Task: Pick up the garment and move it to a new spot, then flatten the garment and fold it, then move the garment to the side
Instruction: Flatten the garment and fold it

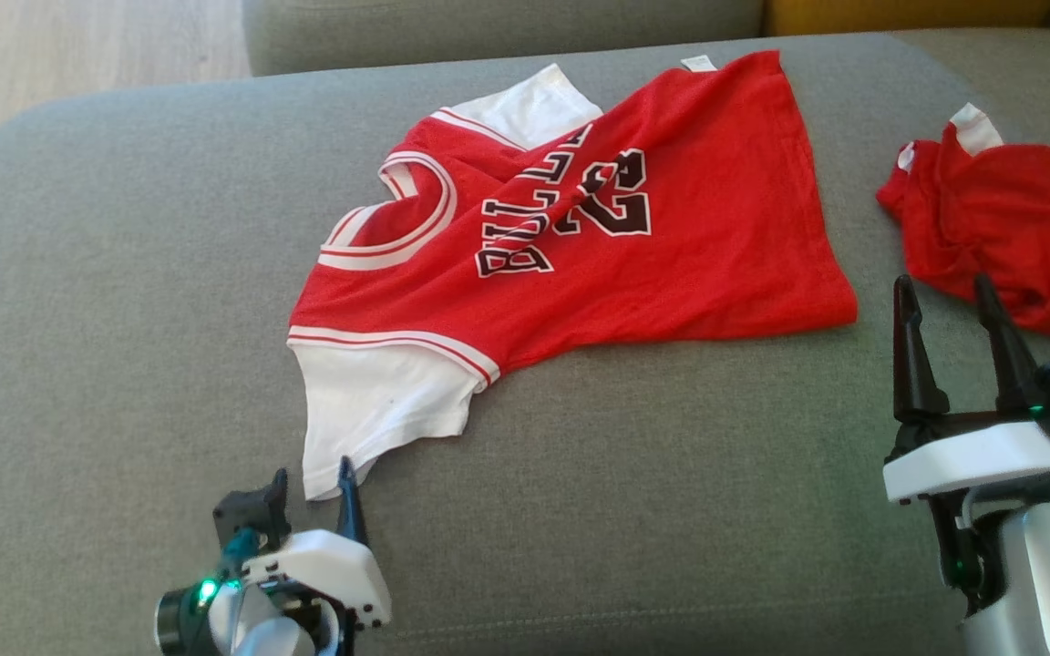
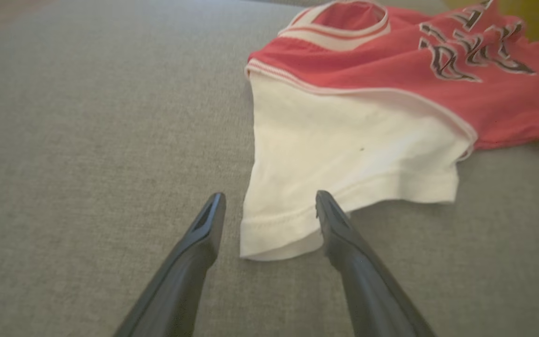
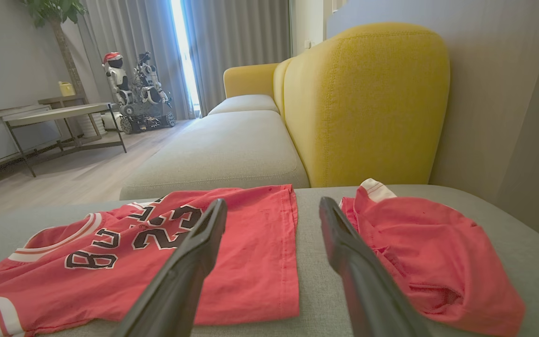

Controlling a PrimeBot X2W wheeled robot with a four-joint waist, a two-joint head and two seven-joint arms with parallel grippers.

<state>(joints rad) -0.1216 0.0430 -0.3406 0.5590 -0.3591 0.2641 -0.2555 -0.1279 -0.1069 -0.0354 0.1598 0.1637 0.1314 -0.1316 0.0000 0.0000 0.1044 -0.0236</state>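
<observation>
While looking down from the head cam, can spot the left claw (image 1: 313,468) low at the bottom left, wrist tipped down close to the grey sofa cushion (image 1: 124,273), fingers aimed at the white sleeve (image 1: 370,401) of the red jersey (image 1: 671,228). Spread wide, nothing clamped. From the left wrist cam: sleeve's hem corner sitting right between the two fingers, one fingertip (image 2: 325,206) overlapping the hem edge. Can't tell if it's actually touching.

Over at the lower right: right claw (image 1: 941,282), fingers pointing away across the cushion, also wide apart and holding nothing, lined up with the strip of bare cushion between the jersey's bottom hem and a second crumpled red garment (image 1: 1008,228).

As for the jersey itself: lying mostly flat mid-cushion, lettering and number face up, collar toward the left, a few wrinkles, far sleeve poking out behind the shoulder.
</observation>
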